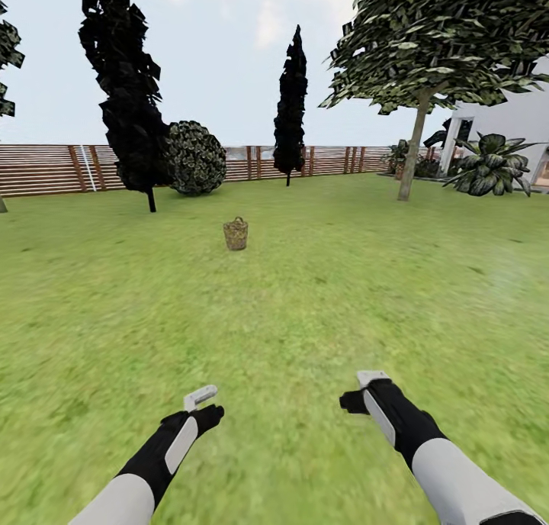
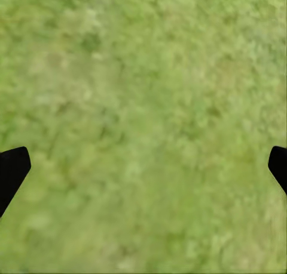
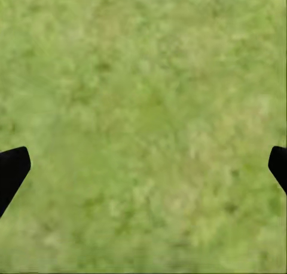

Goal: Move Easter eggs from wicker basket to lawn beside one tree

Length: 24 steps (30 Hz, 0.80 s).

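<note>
Far ahead of both my grippers, the wicker basket (image 1: 235,233) stands upright on the lawn (image 1: 305,296), long axis vertical, mouth to the sky; I can't make out any eggs inside from this range. Left of it and further back are a dark cypress (image 1: 126,90) and a round shrub (image 1: 196,158), then a little to its right a second, narrower cypress (image 1: 290,101), all before the slatted wooden fence (image 1: 46,169). Right of that stands the tree (image 1: 415,147) with its bare trunk leaning slightly, and a white house (image 1: 518,120) at the edge. My left gripper (image 1: 200,403) reaches forward low over the grass, angled a little inward; my right gripper (image 1: 367,391) does likewise. In each wrist view the fingertips (image 2: 12,169) (image 3: 12,169) sit wide apart at the frame sides with only grass between them, so both jaws are spread and empty.
</note>
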Motion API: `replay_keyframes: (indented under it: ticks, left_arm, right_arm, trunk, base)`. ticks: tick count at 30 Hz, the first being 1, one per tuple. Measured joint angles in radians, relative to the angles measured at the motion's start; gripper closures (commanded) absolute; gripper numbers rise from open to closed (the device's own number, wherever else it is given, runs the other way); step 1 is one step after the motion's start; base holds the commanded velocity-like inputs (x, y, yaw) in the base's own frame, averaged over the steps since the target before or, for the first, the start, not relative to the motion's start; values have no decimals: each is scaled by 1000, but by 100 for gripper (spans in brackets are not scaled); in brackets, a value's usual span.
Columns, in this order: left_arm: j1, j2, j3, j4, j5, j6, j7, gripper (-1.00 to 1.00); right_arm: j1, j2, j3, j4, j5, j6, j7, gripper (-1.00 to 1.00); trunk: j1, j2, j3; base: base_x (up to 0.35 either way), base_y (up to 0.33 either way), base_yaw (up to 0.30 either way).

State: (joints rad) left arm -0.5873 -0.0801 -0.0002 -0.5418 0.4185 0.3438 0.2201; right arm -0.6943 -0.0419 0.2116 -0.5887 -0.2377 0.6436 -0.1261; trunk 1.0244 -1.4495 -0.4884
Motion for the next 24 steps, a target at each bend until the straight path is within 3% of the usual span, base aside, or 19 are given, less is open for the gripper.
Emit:
replay_keyframes:
  ticks: [4,6,7,9,10,14,15,17,19,22,24]
  left_arm:
    - [0,-2,-1,34,-4,-23,1,-100]
    - [0,-4,-2,53,-16,-36,4,-100]
    - [0,-3,0,66,-39,-34,2,-100]
    - [0,-3,1,70,-50,-1,1,-100]
    - [0,-3,3,69,-56,66,-1,-100]
    - [0,-4,3,69,-57,93,-2,-100]
    - [0,0,6,75,-58,178,-5,-100]
    - [0,4,7,80,-58,210,-9,-100]
    - [0,19,9,85,-59,230,-10,-100]
    - [0,38,10,96,-62,269,-10,-100]
    - [0,75,9,97,-64,282,-10,-100]
  right_arm:
    - [0,-2,0,-86,39,33,-4,-100]
    - [0,-2,0,-95,44,20,-10,-100]
    - [0,1,-1,-87,52,-1,-15,-100]
    - [0,2,-4,-56,55,-8,-22,-100]
    - [0,-1,-7,-34,54,-11,-29,-100]
    - [0,-2,-7,-31,53,-11,-30,-100]
    - [0,-23,-14,-42,38,26,-31,-100]
    - [0,-48,-26,-54,28,52,-32,-100]
    - [0,-58,-28,-68,30,96,-33,-100]
    - [0,-45,-23,-104,36,160,-35,-100]
    - [0,-42,-24,-115,36,172,-33,-100]
  trunk:
    - [0,0,0]
    - [0,0,0]
    - [0,0,0]
    - [0,0,0]
    - [0,0,0]
    - [0,0,0]
    - [0,0,0]
    - [0,0,0]
    - [0,0,0]
    - [0,0,0]
    - [0,0,0]
  base:
    - [343,0,0]
    - [343,0,0]
    - [343,0,0]
    - [343,0,0]
    - [343,0,0]
    - [342,0,0]
    - [309,0,0]
    - [258,-20,0]
    - [293,-44,0]
    - [326,-14,0]
    - [337,-3,0]
